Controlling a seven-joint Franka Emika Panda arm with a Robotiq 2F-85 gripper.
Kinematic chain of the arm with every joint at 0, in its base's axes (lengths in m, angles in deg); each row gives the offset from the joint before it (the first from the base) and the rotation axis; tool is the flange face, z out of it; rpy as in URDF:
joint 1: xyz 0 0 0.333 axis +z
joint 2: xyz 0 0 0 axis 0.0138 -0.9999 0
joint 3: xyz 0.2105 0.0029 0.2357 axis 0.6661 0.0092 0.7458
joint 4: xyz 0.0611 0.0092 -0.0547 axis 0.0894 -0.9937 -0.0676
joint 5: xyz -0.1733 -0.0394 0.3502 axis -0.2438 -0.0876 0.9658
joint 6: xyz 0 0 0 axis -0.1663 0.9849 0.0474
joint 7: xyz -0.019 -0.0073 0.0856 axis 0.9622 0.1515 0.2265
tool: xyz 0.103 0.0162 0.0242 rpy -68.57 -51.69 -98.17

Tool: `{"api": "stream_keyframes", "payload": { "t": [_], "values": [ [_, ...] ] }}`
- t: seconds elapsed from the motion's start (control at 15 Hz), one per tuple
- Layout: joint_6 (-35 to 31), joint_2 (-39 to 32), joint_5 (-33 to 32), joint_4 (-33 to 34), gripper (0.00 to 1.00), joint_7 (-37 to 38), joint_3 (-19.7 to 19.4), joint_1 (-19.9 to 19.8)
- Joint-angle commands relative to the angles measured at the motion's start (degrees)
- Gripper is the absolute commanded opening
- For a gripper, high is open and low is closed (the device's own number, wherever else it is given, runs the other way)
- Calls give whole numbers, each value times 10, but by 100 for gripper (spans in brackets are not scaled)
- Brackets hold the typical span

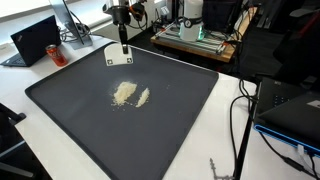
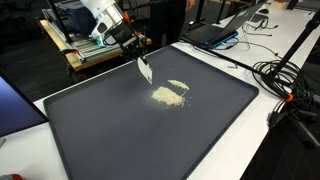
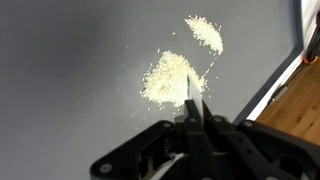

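My gripper (image 1: pixel 124 33) (image 2: pixel 133 47) (image 3: pixel 193 118) is shut on a flat white scraper (image 1: pixel 120 57) (image 2: pixel 143 70). The scraper hangs down over the far edge of a large dark grey mat (image 1: pixel 100 130) (image 2: pixel 150 140). In the wrist view the blade (image 3: pixel 193 93) shows edge-on, its tip over a pile of pale grains. Two such piles lie on the mat: a larger one (image 1: pixel 123 92) (image 2: pixel 166 96) (image 3: pixel 168 78) and a smaller one (image 1: pixel 143 97) (image 2: pixel 177 85) (image 3: pixel 204 32). The blade's lower edge appears to sit slightly above the mat, short of the piles.
A laptop (image 1: pixel 35 40) lies beyond the mat's corner and another (image 1: pixel 295 105) sits at the side. Cables (image 1: pixel 240 120) (image 2: pixel 285 75) run along the white table. A wooden frame with equipment (image 1: pixel 195 35) (image 2: pixel 85 45) stands behind the arm.
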Motion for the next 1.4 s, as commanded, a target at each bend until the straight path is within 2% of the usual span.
{"api": "stream_keyframes", "payload": {
  "t": [0.0, 0.2, 0.6, 0.73, 0.8, 1.0, 1.33],
  "values": [
    [-24, 36, 101, -36, 1, -18, 20, 16],
    [-25, 23, 208, -37, 1, -67, 27, 20],
    [57, -5, 354, -47, 1, -184, 2, -6],
    [100, -13, 386, -57, 1, -239, -6, -15],
    [125, -19, 392, -62, 1, -259, -38, 9],
    [183, -43, 404, -73, 1, -309, -68, 6],
    [209, -82, 447, -75, 1, -346, -103, 9]
  ]
}}
